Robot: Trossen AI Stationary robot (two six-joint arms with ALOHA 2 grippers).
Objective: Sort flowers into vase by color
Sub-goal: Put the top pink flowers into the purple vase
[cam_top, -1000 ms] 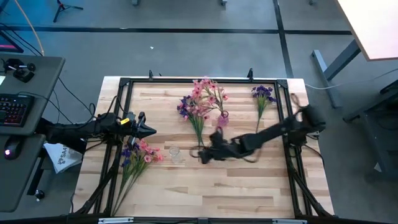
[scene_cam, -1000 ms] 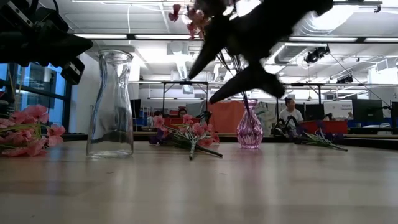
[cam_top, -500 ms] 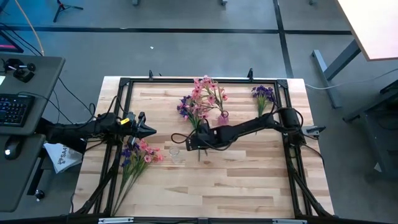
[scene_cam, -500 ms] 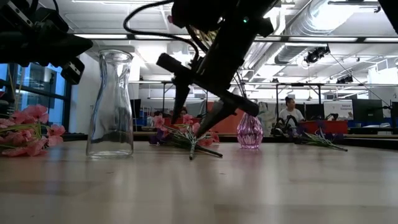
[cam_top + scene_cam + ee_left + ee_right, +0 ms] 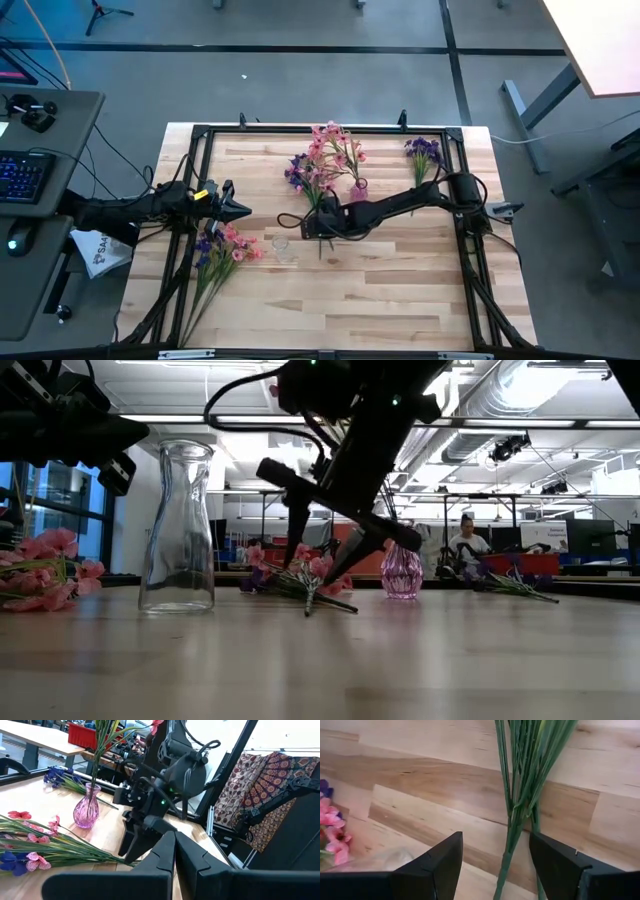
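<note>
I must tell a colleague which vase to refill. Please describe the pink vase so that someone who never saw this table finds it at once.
Start at the wooden table and go to the middle of its far edge, beside the loose mixed bunch of pink and purple flowers. There stands the small pink glass vase, holding upright pink-blossomed stems. The other vase, the tall clear glass carafe, is colourless and empty.

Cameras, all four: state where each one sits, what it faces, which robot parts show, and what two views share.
High: overhead, straight down on the table; both arms show.
Low: table height, facing the room; right gripper descends open over a flower bunch.
Left wrist: behind the shut left gripper, facing the right arm.
Right wrist: between open fingers, looking at green stems.
Low and left wrist share the pink vase.
</note>
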